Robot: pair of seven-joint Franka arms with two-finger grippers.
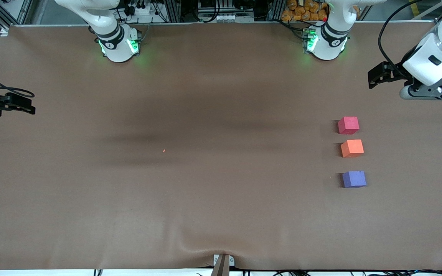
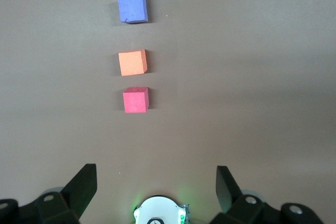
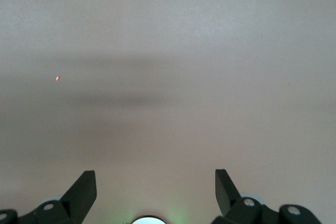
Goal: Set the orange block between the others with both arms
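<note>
Scene: brown-covered counter with three small cubes in a column at the right of the frame, two white arms based along the top edge.
Orange block: orange block sits on the counter already between the others, the pinkish-red cube just above it in the frame and the purple-blue cube just below; all three stand apart, none touching.
Left pincer: left pincer hangs at the upper right of the frame, fingers spread wide and empty, over bare counter above the column of cubes.
Right pincer: right pincer waits at the left edge of the frame, also spread open and holding nothing, well apart from every cube.
Key relation: the column runs top to bottom in the frame, straight down from the left pincer; the left arm is by far the nearer, and the red cube is the one closest to it.
Judgement: by the layout, the placing looks done, with both arms drawn clear.
Stray mark: tiny orange speck lies alone near mid-counter.
Writing: no brand, label or lettering can be read.
</note>
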